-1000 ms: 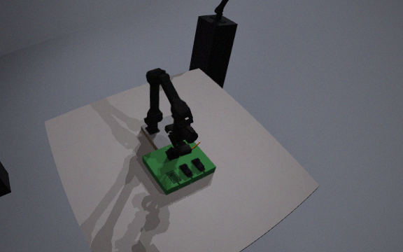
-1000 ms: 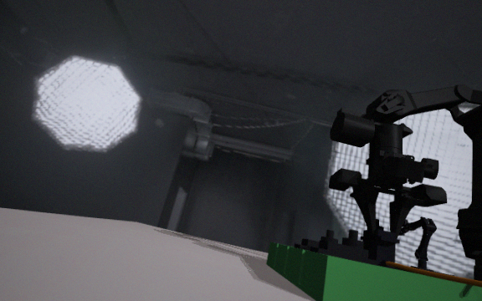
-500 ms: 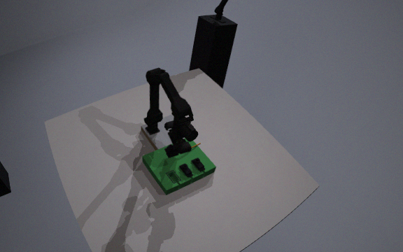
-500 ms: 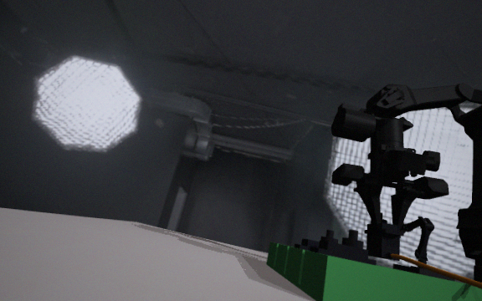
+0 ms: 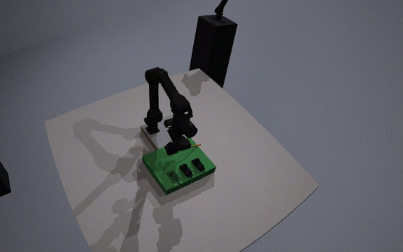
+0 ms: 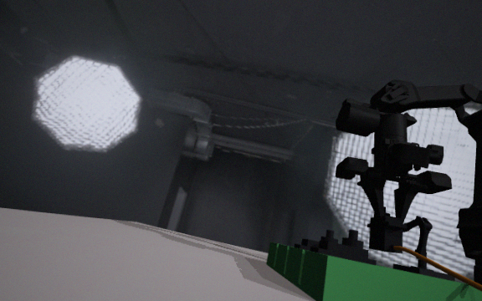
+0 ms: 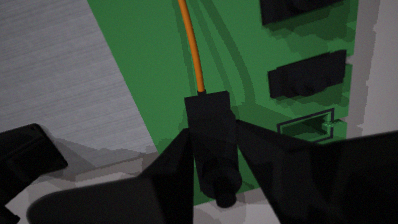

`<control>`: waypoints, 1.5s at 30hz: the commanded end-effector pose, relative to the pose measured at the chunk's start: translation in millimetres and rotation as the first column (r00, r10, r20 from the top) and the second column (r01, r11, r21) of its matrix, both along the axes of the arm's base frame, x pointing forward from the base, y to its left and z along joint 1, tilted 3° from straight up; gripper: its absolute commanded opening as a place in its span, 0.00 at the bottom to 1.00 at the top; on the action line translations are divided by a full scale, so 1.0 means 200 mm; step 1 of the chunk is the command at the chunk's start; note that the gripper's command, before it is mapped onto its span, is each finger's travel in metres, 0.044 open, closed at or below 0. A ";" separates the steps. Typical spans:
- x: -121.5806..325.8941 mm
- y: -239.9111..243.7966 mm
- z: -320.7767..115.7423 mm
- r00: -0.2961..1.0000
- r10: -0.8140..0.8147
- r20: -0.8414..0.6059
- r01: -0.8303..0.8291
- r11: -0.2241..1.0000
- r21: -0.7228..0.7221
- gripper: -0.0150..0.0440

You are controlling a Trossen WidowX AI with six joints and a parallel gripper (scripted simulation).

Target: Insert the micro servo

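The loose black micro servo (image 6: pixel 385 242) (image 7: pixel 212 107) is held just above the green deck (image 5: pixel 205 156) (image 6: pixel 358 273) (image 7: pixel 145 60). My gripper (image 6: pixel 386 215) (image 7: pixel 211 130) is shut on its body, one finger on each side. Its output shaft (image 7: pixel 225 196) faces up toward the wrist camera. Its orange cable (image 5: pixel 196 145) (image 6: pixel 442 267) (image 7: pixel 192 40) runs out from the end opposite the shaft. The marked empty pocket (image 5: pixel 170 178) (image 7: pixel 306 117) is off to the right in the wrist view, its side notch toward the deck's edge. In the top view the arm and fingers hide most of the servo.
Two seated black servos stand in a row beside the pocket, the nearer one (image 5: pixel 186 170) (image 7: pixel 307 75) next to it and the other (image 5: pixel 198 164) (image 7: pixel 300 10) beyond. A grey plate (image 7: pixel 55 60) adjoins the deck at the arm's base. The deck stands on the pale table (image 5: pixel 243 147).
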State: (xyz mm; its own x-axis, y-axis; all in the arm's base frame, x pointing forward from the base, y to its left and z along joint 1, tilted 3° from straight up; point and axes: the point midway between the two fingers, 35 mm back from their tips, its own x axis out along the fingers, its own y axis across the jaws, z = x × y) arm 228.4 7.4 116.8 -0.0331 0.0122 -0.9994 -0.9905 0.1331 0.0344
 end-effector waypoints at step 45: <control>0.11 -0.41 0.01 0.994 -0.111 0.013 0.112 0.994 -0.016 0.25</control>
State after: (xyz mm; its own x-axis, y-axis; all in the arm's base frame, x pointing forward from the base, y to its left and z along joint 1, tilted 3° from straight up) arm 247.8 -72.4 117.4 -0.0273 0.0060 -0.9996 -0.9843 0.1741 0.0280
